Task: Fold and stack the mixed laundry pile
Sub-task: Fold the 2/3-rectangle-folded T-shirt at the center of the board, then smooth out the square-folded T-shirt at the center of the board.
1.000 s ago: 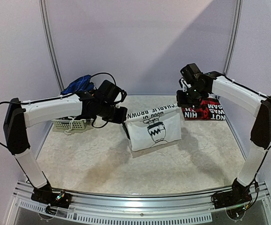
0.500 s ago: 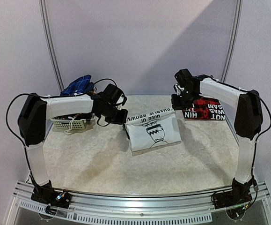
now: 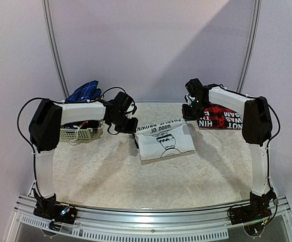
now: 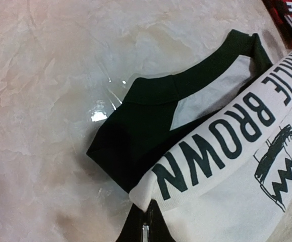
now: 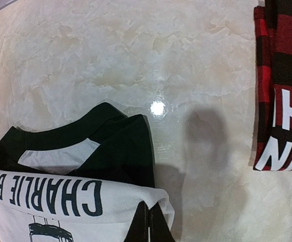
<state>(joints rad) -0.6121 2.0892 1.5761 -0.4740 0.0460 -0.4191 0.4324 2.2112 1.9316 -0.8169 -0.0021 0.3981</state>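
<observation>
A white T-shirt (image 3: 165, 142) with dark green sleeves and "CHARLIE BROWN" lettering lies at mid table, its far edge lifted. My left gripper (image 3: 134, 126) is shut on its far left corner (image 4: 144, 197). My right gripper (image 3: 187, 114) is shut on its far right corner (image 5: 156, 201). Both wrist views show the green sleeves (image 4: 135, 131) (image 5: 110, 146) folded under the white front. A folded red-and-black plaid shirt (image 3: 219, 117) with white lettering lies at the back right, also in the right wrist view (image 5: 282, 85). A blue checked cloth (image 3: 83, 91) sits on the basket.
A small white lattice basket (image 3: 76, 132) stands at the back left, partly behind my left arm. The marbled tabletop (image 3: 135, 181) runs to a metal rail at the near edge. Curtain walls close the back and sides.
Both grippers have moved down toward the table with the T-shirt's far edge. The arms stretched further out.
</observation>
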